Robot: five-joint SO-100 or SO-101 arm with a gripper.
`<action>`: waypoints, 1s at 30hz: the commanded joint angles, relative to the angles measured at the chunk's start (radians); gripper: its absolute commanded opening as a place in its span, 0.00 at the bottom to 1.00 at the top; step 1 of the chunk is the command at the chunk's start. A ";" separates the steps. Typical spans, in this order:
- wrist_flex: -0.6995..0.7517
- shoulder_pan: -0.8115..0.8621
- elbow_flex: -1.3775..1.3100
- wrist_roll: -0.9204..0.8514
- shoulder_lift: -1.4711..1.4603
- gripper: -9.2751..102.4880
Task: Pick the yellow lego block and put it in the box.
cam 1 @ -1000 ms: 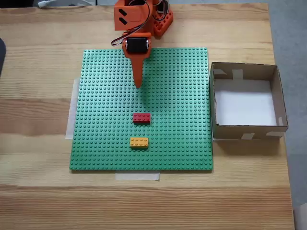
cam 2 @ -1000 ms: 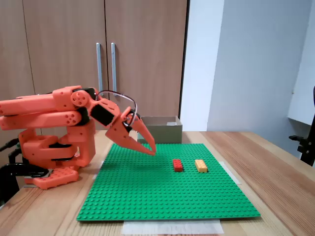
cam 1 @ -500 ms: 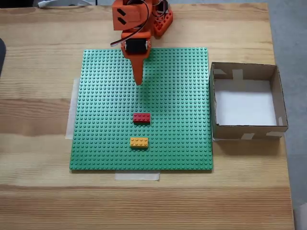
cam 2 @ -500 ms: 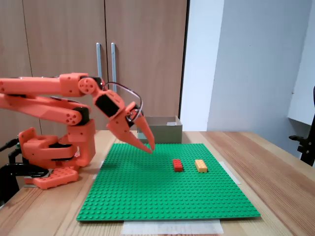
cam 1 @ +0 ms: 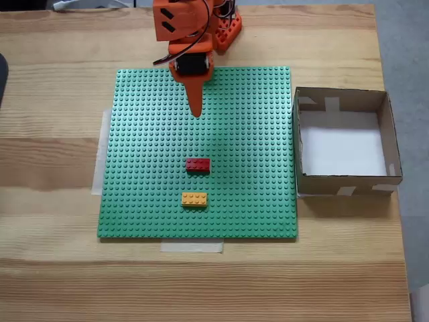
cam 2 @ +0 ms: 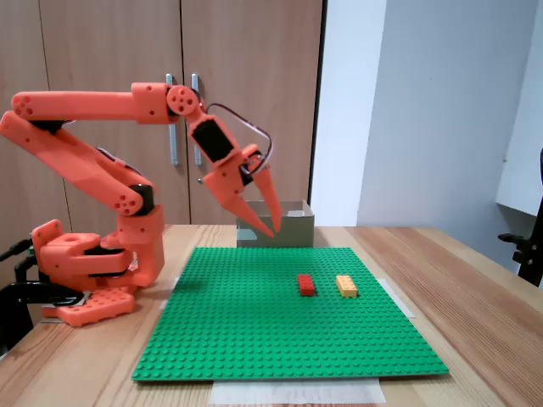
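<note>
The table [cam 1: 53, 268] carries a green baseplate [cam 1: 248, 134] at frame centre. The box [cam 1: 346, 184] touches its right edge. The claw [cam 1: 196, 114], closed and empty, hangs upper-centre. The yellow lego block [cam 1: 194, 199] lies lower-centre, open studs all around.

The arm [cam 2: 102, 161] was orange. The studded plate [cam 1: 248, 134] was green, the bricks red [cam 1: 198, 164] and yellow [cam 1: 194, 199]. The box [cam 1: 342, 182] was brown with a white floor; the table [cam 1: 53, 268] was pale wood.

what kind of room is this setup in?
Likely an office or lab: a wooden table, tall wooden cupboard doors behind the arm, and part of an office chair at the edge.
</note>
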 commanded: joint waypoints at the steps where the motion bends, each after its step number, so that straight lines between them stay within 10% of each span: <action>1: 0.015 0.003 -0.114 0.011 -0.057 0.10; 30: 0.160 0.040 -0.773 0.038 -0.761 0.15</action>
